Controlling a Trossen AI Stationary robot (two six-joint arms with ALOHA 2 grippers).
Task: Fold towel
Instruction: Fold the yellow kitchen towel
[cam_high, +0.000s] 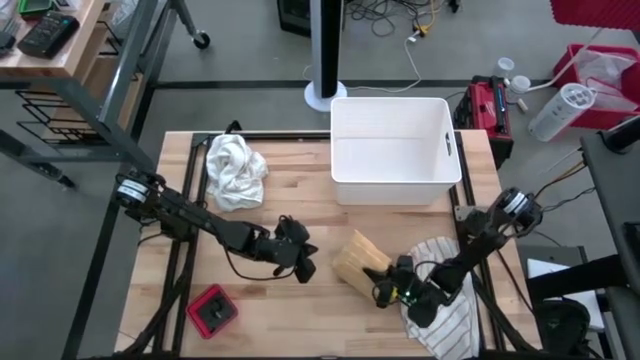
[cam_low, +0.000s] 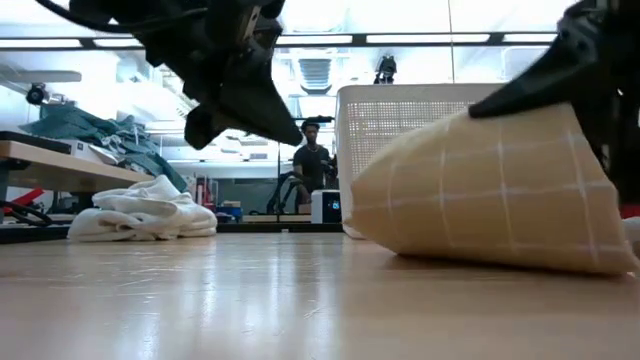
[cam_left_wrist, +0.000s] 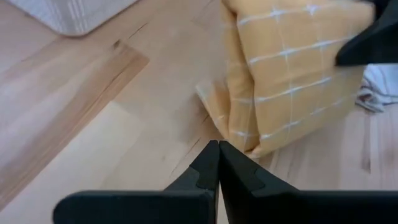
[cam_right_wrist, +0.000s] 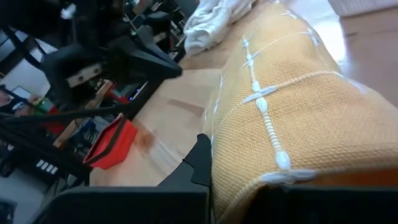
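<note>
A yellow towel with white grid lines (cam_high: 357, 262) lies folded into a thick bundle on the wooden table, right of its middle; it also fills the low view's right (cam_low: 490, 190). My left gripper (cam_high: 303, 268) is shut and holds nothing. It hovers above the bare wood just left of the towel (cam_left_wrist: 292, 68), fingertips (cam_left_wrist: 219, 147) pointing at it. My right gripper (cam_high: 383, 283) is shut and grips the towel's near right side. My right gripper comes nearly level from the table's near right side and holds the bundle's edge between its fingers. One finger (cam_right_wrist: 199, 158) shows; the cloth hides the other. The towel rests on the table.
A white bin (cam_high: 395, 150) stands at the far edge behind the towel. A crumpled white towel (cam_high: 235, 170) lies at the far left. A striped cloth (cam_high: 450, 315) lies under my right arm, and a red object (cam_high: 212, 310) near the front left. A person (cam_low: 312, 160) stands in the room beyond.
</note>
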